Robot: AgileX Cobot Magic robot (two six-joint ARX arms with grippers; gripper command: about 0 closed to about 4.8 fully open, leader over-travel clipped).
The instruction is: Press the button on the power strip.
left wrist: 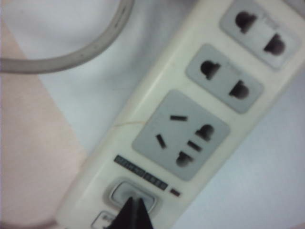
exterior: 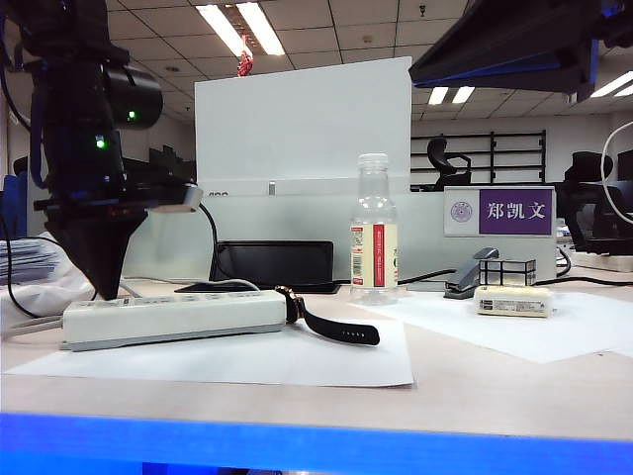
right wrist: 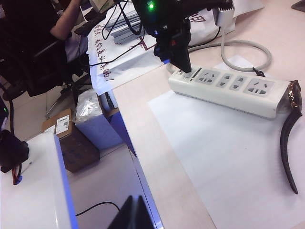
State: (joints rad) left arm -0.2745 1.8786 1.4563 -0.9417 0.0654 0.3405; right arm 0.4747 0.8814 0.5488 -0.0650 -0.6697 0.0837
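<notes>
Strip point(exterior: 173, 317), off-white with a grey bottom edge, was seen lying lengthwise on a white sheet point(exterior: 247, 361) at the left of the table point(exterior: 475, 386) in the exterior view, its thick white cable point(right wrist: 238, 59) looping away behind it. The left gripper point(exterior: 99, 282) was poised point-down over the strip's cable end, and its dark fingers were drawn together into one narrow tip. In the left wrist view that tip point(left wrist: 131, 214) was seen resting on or just above the grey button point(left wrist: 132, 195) at the end of the strip point(left wrist: 190, 119); whether contact was made could not be told. A row of sockets ran along the strip away from the button. A black watch point(exterior: 331, 322) was laid just beside the strip's far end, its case touching or nearly touching it. A clear bottle point(exterior: 374, 233) stood upright behind the watch, and a small cream box point(exterior: 512, 300) lay well to the right on another sheet. The right gripper point(right wrist: 131, 214) was held well away from the strip, out past the table's edge, with its fingers closed together on nothing; in the exterior view its arm appeared only as a dark shape at the upper right.
</notes>
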